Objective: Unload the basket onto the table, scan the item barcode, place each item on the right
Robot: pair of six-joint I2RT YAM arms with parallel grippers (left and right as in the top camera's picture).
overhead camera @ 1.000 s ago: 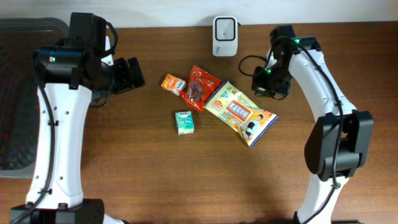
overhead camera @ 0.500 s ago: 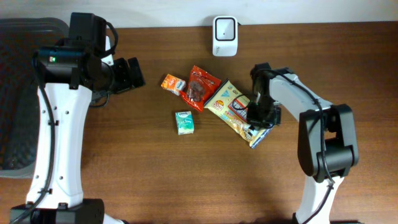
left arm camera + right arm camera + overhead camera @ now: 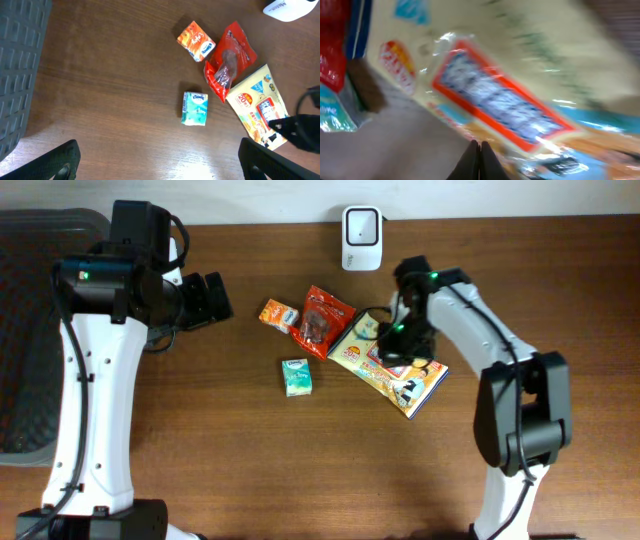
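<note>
One yellow snack bag (image 3: 352, 347): we are taking this as the item to scan. It is lying flat on the worktop (image 3: 250, 470) with its printed face up, and the scanner is standing well apart from it.
Barcode: we are not finding one on the face that is showing. The right wrist view is blurring, so we cannot tell where the code is sitting.
Right fingers (image 3: 470, 166): they are clenching fully shut and pointing down over the middle of the bag. We cannot tell whether they are touching it or pinching any of the film.
Scanner (image 3: 361, 225): it is standing at the far edge of the worktop, and nothing is being held in front of it.
Other items: the red packet (image 3: 322, 320) is lying against the bag's upper left edge. The orange packet (image 3: 280, 314) is sitting just beside the red one, and the green tissue pack (image 3: 296, 377) is lying on its own nearer the front.
Left fingers (image 3: 62, 160): they are spreading wide, released and gripping nothing, over the left of the worktop and well apart from the items.
Done so far: we are judging that only the approach to the bag is made, since nothing is lifted.
Left to do: we are expecting the bag to need gripping, raising, turning code-side toward the scanner, and holding there.
</note>
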